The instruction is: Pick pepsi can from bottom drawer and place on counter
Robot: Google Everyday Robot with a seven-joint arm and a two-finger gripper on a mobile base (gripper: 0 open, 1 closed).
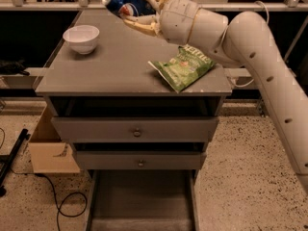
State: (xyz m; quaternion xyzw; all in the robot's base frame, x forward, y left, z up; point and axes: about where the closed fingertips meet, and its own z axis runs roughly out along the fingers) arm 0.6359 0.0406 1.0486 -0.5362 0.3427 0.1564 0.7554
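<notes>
Gripper (133, 6), seen in the single camera view, hangs above the far edge of the counter (115, 61), its two tan fingers (144, 27) closed around the pepsi can (120, 1), one above it and one below. The can lies tilted, nearly on its side, held clear of the grey top and not touching it.

By its look, the can is a light, stiff shell with a smooth, slippery skin that would dent under a hard squeeze. The round middle of the body looks the best place to grip, and the fingers sit there now.

One can, one white bowl (82, 36) and one green chip bag (183, 69) are visible. The cabinet has three drawers. The bottom drawer (142, 201) is pulled out and shows nothing inside, and the two upper drawers (134, 126) each carry one knob.
</notes>
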